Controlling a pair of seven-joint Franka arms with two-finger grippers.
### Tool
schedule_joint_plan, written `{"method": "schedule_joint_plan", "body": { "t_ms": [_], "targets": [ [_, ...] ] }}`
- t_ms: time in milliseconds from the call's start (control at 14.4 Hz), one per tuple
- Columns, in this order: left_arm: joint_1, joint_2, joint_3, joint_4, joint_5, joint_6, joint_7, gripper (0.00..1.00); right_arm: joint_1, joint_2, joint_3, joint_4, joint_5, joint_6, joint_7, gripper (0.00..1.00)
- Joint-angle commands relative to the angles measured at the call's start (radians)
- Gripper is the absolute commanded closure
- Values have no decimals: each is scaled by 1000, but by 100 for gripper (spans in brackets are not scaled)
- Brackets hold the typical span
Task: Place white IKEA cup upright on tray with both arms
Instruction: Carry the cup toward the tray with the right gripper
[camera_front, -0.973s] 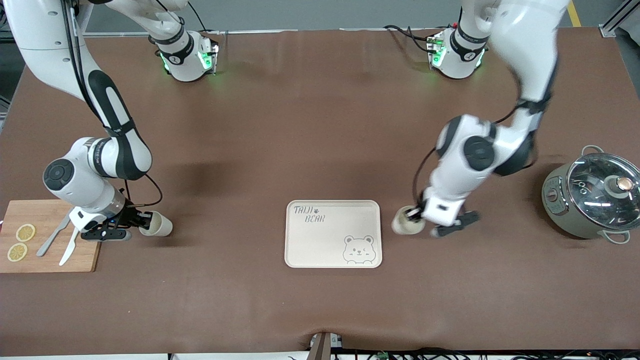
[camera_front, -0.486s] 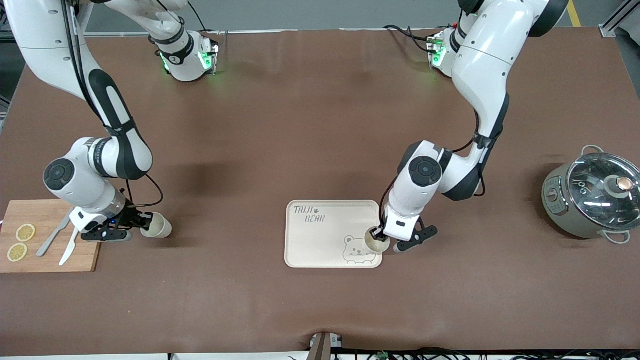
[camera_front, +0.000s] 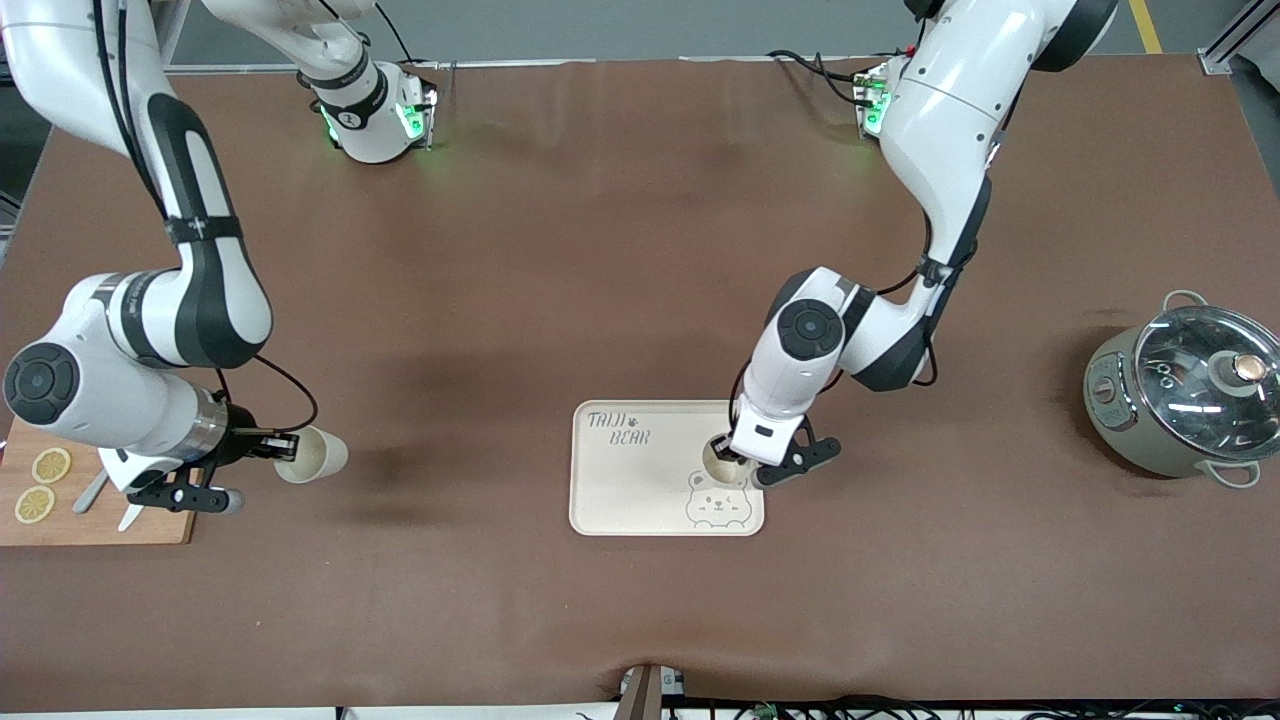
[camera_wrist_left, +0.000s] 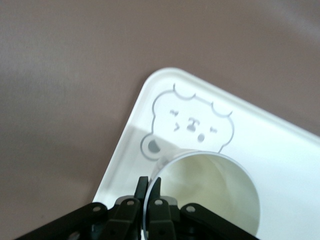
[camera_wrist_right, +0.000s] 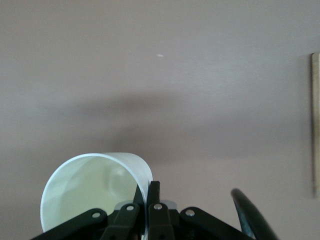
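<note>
The cream tray (camera_front: 640, 485) with the bear drawing lies mid-table. My left gripper (camera_front: 728, 457) is shut on the rim of a white cup (camera_front: 722, 463), one finger inside and one outside. It holds the cup upright over the tray just above the bear face; I cannot tell whether it touches. The left wrist view shows this cup (camera_wrist_left: 210, 195), the tray (camera_wrist_left: 280, 145) and the gripper (camera_wrist_left: 149, 181). My right gripper (camera_front: 283, 447) is shut on the rim of a second white cup (camera_front: 312, 455), held about upright above the table beside the cutting board. The right wrist view shows that cup (camera_wrist_right: 90, 190) and the gripper (camera_wrist_right: 146, 187).
A wooden cutting board (camera_front: 150, 525) with lemon slices (camera_front: 42, 482) and cutlery lies at the right arm's end, partly under the right arm. A grey pot with a glass lid (camera_front: 1185, 395) stands at the left arm's end.
My left arm carried its cup from the table beside the tray to over the tray near the bear face. My right arm lifted its cup off the table.
</note>
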Motion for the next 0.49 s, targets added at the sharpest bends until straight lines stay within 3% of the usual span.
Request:
{"method": "schedule_joint_plan", "body": {
  "t_ms": [0, 139, 417],
  "targets": [
    [-14, -6, 11, 7, 66, -64, -26, 100, 95, 16, -8, 35, 96, -15, 193, 100],
    [-28, -5, 12, 7, 67, -96, -26, 100, 158, 36, -9, 76, 155, -8, 306, 100],
    [-33, -3, 10, 9, 69, -115, -26, 100, 297, 156, -12, 243, 146, -5, 575, 100]
  ]
}}
